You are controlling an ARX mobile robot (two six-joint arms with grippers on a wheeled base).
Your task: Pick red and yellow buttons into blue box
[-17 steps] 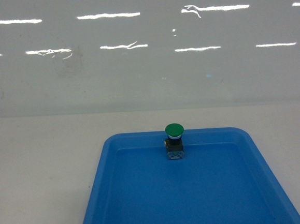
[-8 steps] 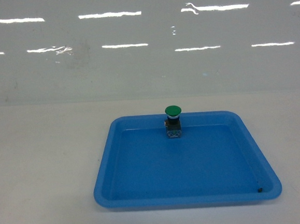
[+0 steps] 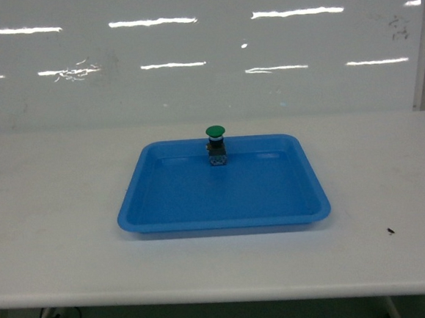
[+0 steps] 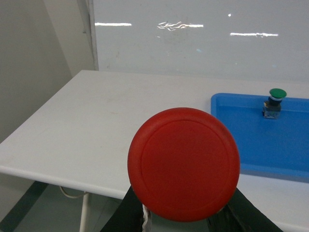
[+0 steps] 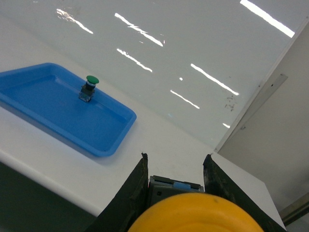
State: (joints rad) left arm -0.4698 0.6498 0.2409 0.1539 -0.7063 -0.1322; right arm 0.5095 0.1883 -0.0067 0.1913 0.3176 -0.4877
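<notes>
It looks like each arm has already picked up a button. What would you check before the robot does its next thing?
1. Red button held between the left jaws: ok.
2. Yellow button held between the right jaws: ok.
3. Green button left behind, upright in the shallow blue tray: ok.
4. Deep blue box in sight as the drop target: not ok, no view shows it.
5. Firmness of either grip: cannot tell, the caps hide the contact.
6. White table around the tray free of obstacles: ok.

White table [image 3: 64, 237] spanning frame; glossy white wall panel [image 3: 193, 94] at 12 o'clock, reflecting strip lights [image 3: 150, 22]. Dim grey floor [image 4: 43, 215] at 7 o'clock.
</notes>
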